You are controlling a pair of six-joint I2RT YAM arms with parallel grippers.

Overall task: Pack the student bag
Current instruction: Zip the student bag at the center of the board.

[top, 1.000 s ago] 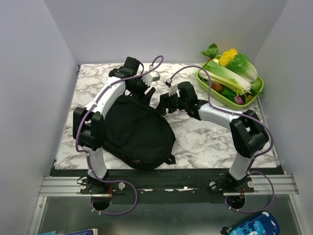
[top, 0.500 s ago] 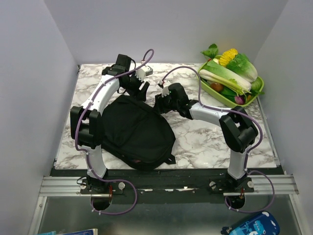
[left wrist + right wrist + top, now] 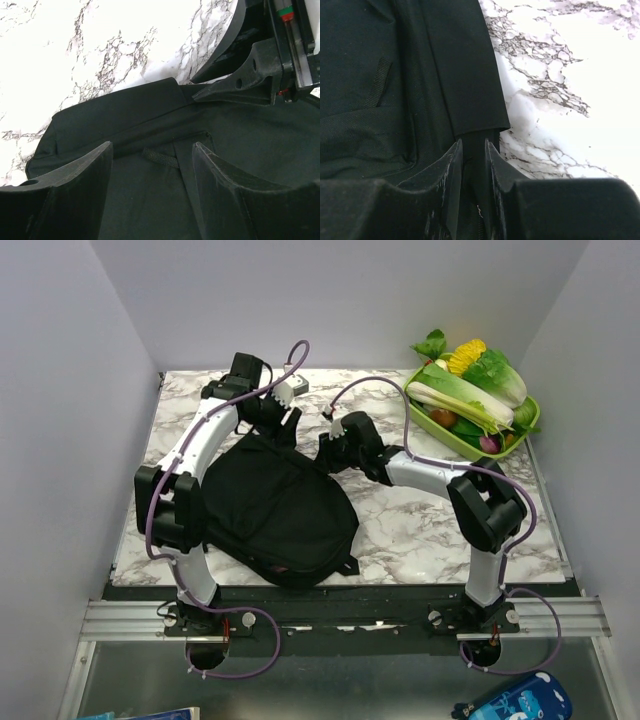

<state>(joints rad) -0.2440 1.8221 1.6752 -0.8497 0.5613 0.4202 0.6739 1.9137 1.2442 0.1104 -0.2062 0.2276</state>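
The student bag (image 3: 275, 505) lies flat on the tabletop (image 3: 430, 530), left of centre in the top view, with our 2 arms at its upper edge. We judge that the right gripper (image 3: 473, 147) pinches a fabric strip there, jaws nearly together, likely to pull the bag open. The left gripper (image 3: 152, 150) hangs spread above the seam, gripping nothing.

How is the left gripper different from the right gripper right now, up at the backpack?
The left gripper has its jaws wide apart, clamping nothing; the right gripper has its jaws nearly together with a fold of the student bag between them. The left gripper is over the bag's fabric panel; the right gripper is at the bag's edge, beside the bare table. Both are at the bag's far end.
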